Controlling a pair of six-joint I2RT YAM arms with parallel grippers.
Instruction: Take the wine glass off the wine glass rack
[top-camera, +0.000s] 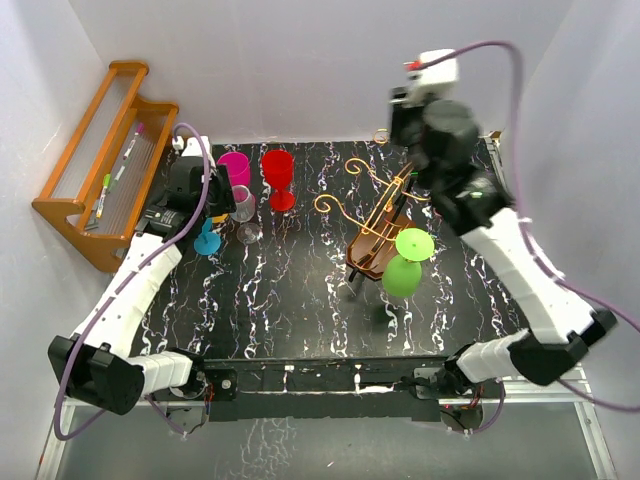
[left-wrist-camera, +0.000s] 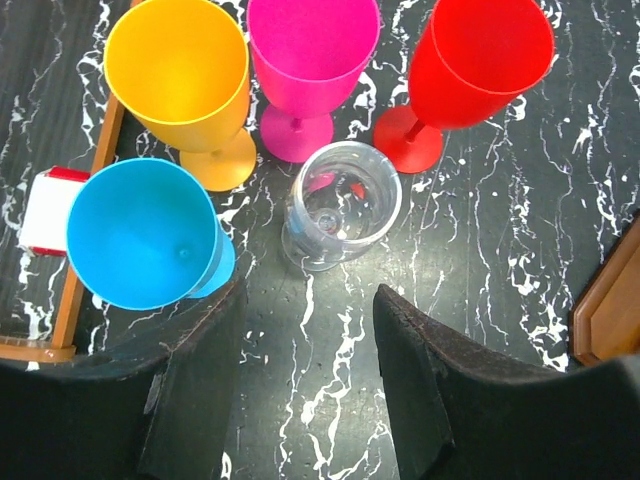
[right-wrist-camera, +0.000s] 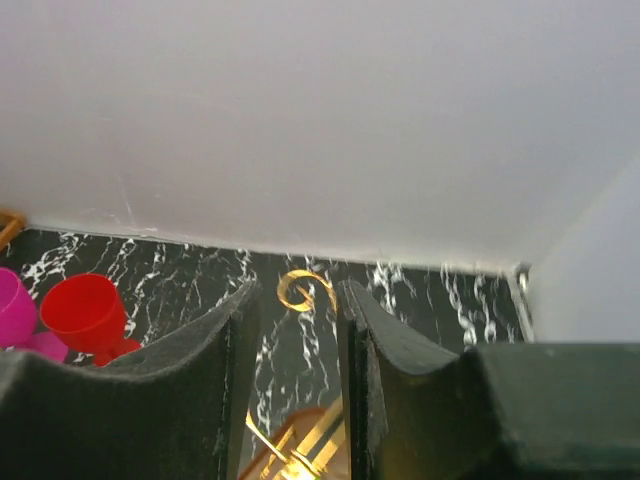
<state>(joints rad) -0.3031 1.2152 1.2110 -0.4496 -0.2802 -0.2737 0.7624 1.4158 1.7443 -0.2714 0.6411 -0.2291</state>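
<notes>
"Well, the wine glass (top-camera: 404, 275)?"
"Hanging on the wine glass rack (top-camera: 372, 242); the right arm (top-camera: 520, 262) hides the rack's far end."
"Jaws?"
"Left gripper (left-wrist-camera: 310, 295) spread, empty; right gripper (right-wrist-camera: 297, 290) slightly parted high above the rack. Marbled black table (top-camera: 300, 312), white walls (top-camera: 300, 70)."

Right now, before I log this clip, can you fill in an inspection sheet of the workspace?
Surface: black marbled table; no spills seen.
Job's things: wine glass rack right of centre; green wine glass hanging on it, not yet off.
Clutter: magenta glass, red glass, orange glass, blue glass and clear glass, grouped at left.
Grippers: left gripper open, empty, over the group; right gripper narrowly open high above the rack, no grip seen.
Cables: purple cable looped on each arm; no snag seen.
Surroundings: wooden shelf with pens at left; white walls.
</notes>
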